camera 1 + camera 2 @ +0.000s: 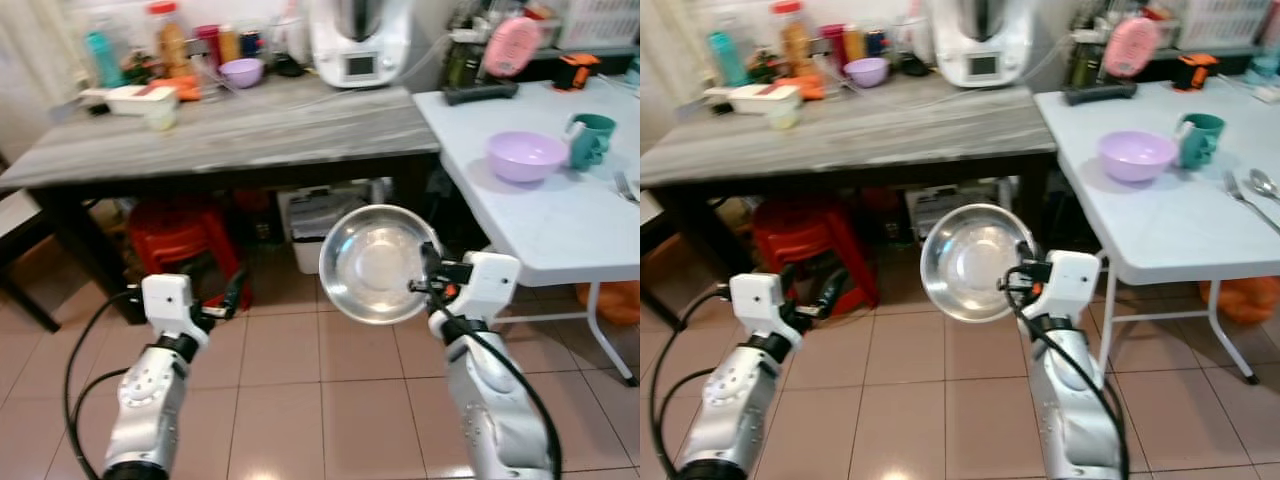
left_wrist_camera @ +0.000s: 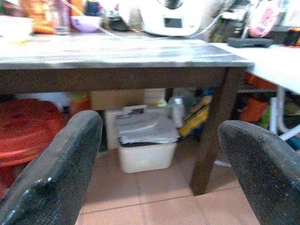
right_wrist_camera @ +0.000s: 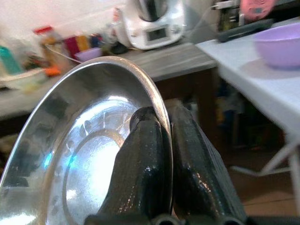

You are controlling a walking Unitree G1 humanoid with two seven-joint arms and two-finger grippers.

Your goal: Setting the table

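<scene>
No text, brand, number or sign can be read in any view. The white kitchen machine [image 1: 358, 40] at the top centre of the frame has a small display, but it is too blurred to read. The bottles [image 1: 170, 40] at the upper left carry labels that are equally illegible.

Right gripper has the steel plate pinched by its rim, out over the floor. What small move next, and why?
Probably carry the steel plate right and up toward the white table: the right gripper grips its rim, and bare tabletop lies in front of the purple bowl.
</scene>
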